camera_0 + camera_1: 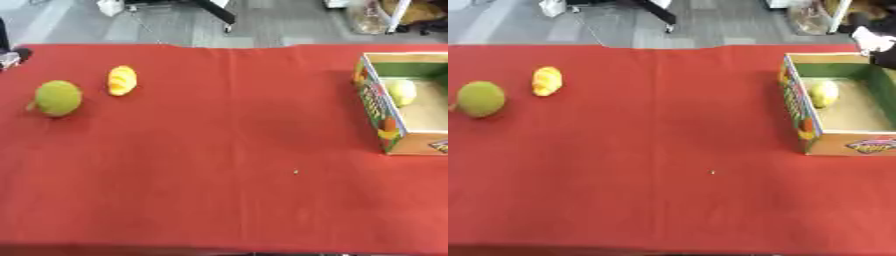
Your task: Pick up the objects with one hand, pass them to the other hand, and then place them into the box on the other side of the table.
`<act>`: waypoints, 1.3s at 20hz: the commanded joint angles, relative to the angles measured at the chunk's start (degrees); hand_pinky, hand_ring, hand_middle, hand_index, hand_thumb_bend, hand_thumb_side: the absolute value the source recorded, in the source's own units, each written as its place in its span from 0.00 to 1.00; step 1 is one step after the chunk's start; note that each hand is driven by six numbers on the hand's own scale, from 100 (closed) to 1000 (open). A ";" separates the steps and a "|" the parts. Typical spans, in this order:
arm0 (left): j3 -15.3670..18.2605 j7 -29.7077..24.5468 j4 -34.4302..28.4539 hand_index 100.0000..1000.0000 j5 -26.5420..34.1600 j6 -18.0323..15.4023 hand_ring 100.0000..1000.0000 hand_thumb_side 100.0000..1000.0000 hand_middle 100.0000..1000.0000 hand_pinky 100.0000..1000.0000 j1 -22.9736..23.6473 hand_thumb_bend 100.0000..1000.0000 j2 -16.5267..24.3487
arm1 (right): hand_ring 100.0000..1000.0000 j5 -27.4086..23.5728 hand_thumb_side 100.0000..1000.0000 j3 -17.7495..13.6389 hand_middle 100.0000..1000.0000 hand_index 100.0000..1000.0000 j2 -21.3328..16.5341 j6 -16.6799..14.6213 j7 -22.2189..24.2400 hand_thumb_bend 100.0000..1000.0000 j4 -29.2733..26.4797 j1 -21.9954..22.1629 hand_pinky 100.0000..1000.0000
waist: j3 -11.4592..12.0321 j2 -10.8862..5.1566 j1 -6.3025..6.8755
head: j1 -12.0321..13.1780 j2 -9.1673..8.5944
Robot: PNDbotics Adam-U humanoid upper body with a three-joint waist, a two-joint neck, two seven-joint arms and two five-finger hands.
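By the box, only part of the right hand shows, so I cannot tell if the fingers are spread, curled, or holding anything. Both hands must be mostly out of sight.

Nearest to where the left arm would come in sits a round green fruit, close to the left edge of the table. Just beside it, a little farther back and to the right, lies a small yellow-orange fruit. That one is longer than it is wide, and its long side runs front to back, leaning only a bit. The 2 fruits are near each other but do not touch.

Far across the cloth, at the right edge, stands the box. It is open on top and has bright pictures on its side. 1 pale yellow-green fruit already rests inside, against the left wall.

My guess is that the left hand is the one to pick next, since both loose fruits lie on its side and well apart from the box. The right hand would then take the fruit in the middle and drop it in the box, which sits on its side.
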 commanded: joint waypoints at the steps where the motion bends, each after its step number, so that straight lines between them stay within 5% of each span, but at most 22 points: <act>1: -0.33 -4.54 6.73 0.70 -3.57 -2.15 0.70 0.29 0.66 0.73 -3.19 0.64 -0.10 | 0.69 -1.10 0.24 0.21 0.54 0.82 -0.68 -0.42 1.32 0.12 -2.43 -0.73 0.69 | -0.18 -0.91 -0.57 | 0.77 0.29; 4: -0.60 -7.57 10.43 0.72 -5.00 -4.37 0.72 0.36 0.69 0.75 -5.19 0.73 -1.87 | 0.69 -1.60 0.25 0.74 0.54 0.82 -0.23 -0.62 2.43 0.10 -2.93 -0.91 0.69 | -0.41 -0.79 -0.74 | 0.92 0.29; 8: -0.64 -8.72 13.46 0.71 -7.33 -4.85 0.72 0.35 0.69 0.74 -6.82 0.73 -4.05 | 0.69 -2.02 0.25 1.03 0.53 0.81 0.36 -0.65 3.23 0.09 -2.72 -0.90 0.69 | -0.50 -0.68 -0.87 | 0.99 0.29; 19: -0.26 7.80 20.05 0.65 -16.54 0.20 0.66 0.15 0.61 0.69 -8.18 0.55 -8.87 | 0.69 -3.34 0.27 2.09 0.52 0.80 1.66 -0.95 4.86 0.06 -1.73 -0.53 0.68 | -0.93 -0.26 -1.40 | 1.34 0.29; 21: -0.14 9.84 20.91 0.58 -17.15 0.39 0.58 0.00 0.53 0.64 -8.02 0.38 -9.51 | 0.69 -3.50 0.27 2.21 0.52 0.80 1.89 -0.95 5.09 0.05 -1.63 -0.49 0.68 | -0.99 -0.18 -1.49 | 1.23 0.29; 26: 0.18 17.15 21.69 0.38 -16.16 -0.48 0.42 0.00 0.35 0.50 -7.51 0.04 -10.72 | 0.68 -4.10 0.27 2.54 0.51 0.79 2.45 -1.00 5.57 0.03 -1.36 -0.23 0.68 | -1.10 0.03 -1.68 | 1.19 0.29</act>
